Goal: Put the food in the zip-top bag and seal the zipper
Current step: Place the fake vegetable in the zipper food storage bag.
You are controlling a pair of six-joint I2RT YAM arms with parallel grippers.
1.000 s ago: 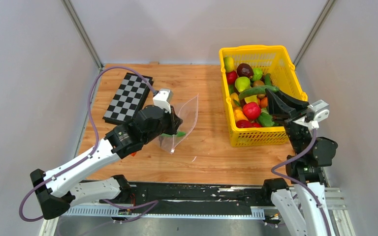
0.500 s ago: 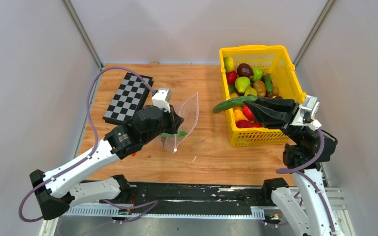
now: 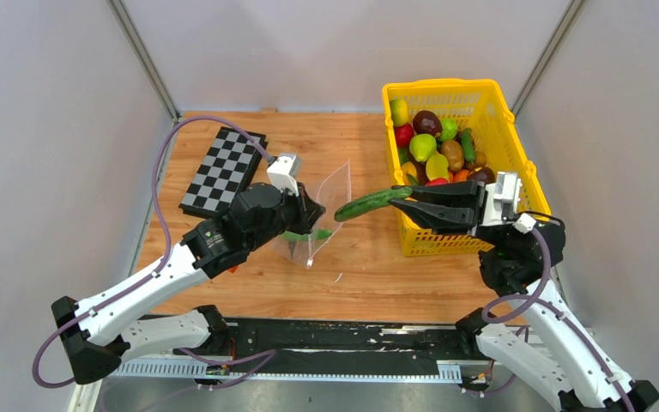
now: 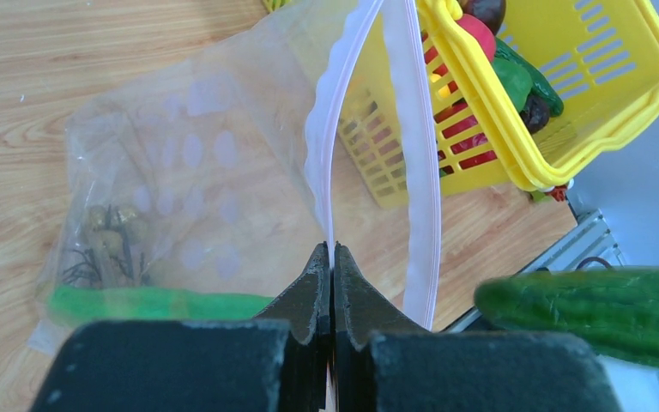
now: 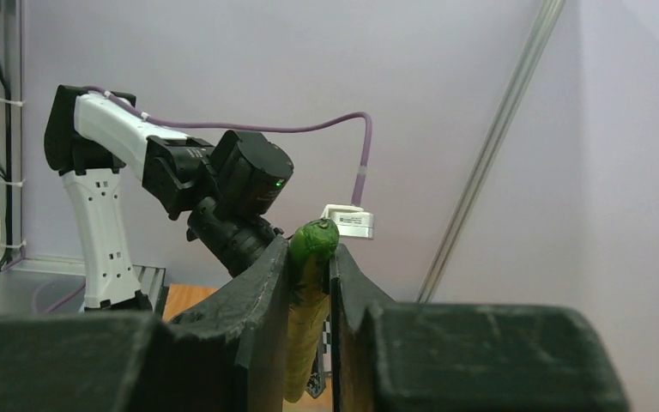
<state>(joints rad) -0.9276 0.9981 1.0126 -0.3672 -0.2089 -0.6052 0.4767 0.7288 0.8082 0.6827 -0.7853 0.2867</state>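
Two arms meet over the table (image 3: 377, 279). Your left gripper (image 4: 332, 256) is pinched tight on one lip of the bag (image 3: 330, 193), holding the zipper (image 4: 423, 180) mouth parted. Your right gripper (image 3: 402, 199) clamps a cucumber (image 3: 369, 204), its tip just beside that mouth. One green piece (image 4: 150, 302) lies inside the bag. Right behind your right arm is the yellow basket (image 3: 451, 84); the chessboard (image 3: 223, 170) lies left of the bag.

Our left gripper (image 4: 332, 259) pinches the pinkish zipper strip (image 4: 321, 146) of the clear crinkly plastic bag (image 4: 197, 154); a long green cucumber (image 4: 592, 311) hangs beside.
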